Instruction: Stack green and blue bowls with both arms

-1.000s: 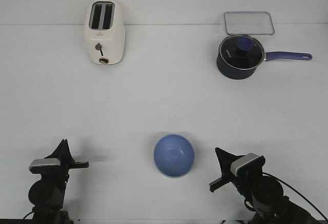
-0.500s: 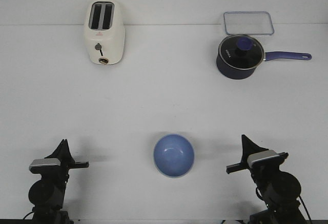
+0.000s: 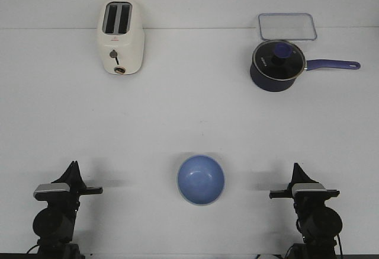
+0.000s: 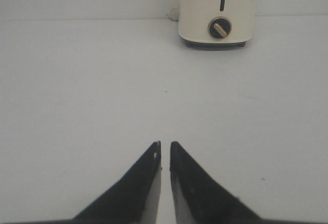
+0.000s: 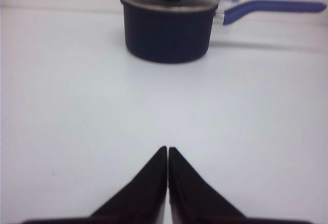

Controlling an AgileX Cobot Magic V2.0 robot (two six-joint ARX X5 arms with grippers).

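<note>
L gripper [image 3: 76, 173] parked at near-left of worktop [image 3: 189, 111], unchanged; fingers [image 4: 148, 183] nearly pressed together, thin slit only, holding nothing. Toaster [image 3: 120, 37] far back-left, straight ahead of it. Blue bowl [image 3: 201, 179] sits upright at centre front, btwn both arms; no green rim visible from above, so can't tell if green one is nested under it. R gripper [image 3: 299, 175] has swung from angled-toward-bowl to facing fwd, well apart from bowl; fingers [image 5: 154, 188] shut tight, empty. Saucepan [image 3: 277, 64] ahead. Looks like arms back at rest — stacking prob done.
</note>
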